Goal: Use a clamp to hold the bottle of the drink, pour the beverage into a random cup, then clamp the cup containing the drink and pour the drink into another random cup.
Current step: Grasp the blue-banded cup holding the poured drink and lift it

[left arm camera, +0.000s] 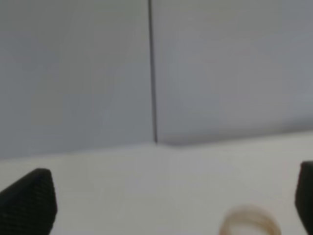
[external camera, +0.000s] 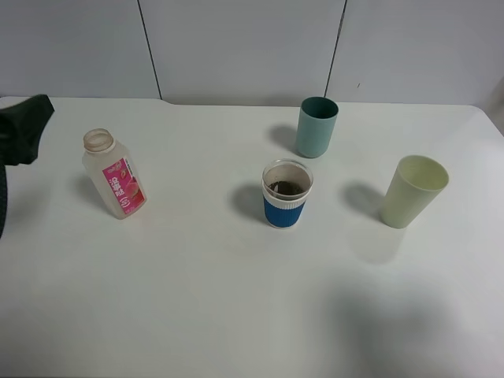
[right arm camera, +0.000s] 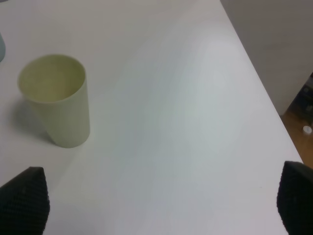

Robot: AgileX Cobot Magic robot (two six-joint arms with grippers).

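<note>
black fingertips (left arm camera: 29, 203) of the left gripper (left arm camera: 168, 201) stood spread wide and empty, the bottle (external camera: 115, 175) rim showing between them. the right gripper (right arm camera: 159, 200) gaped empty too, near the pale green cup (external camera: 413, 191). between bottle and green cup, the blue-banded cup (external camera: 287, 194) held brown drink (external camera: 285, 187) on the white table (external camera: 236, 315).

I see a plain white surface (external camera: 236, 315) under soft even light, backed by a pale grey panelled wall (external camera: 236, 47) with dark vertical seams (external camera: 149, 47). Past one surface edge, brown floor (right arm camera: 297, 121) shows.
</note>
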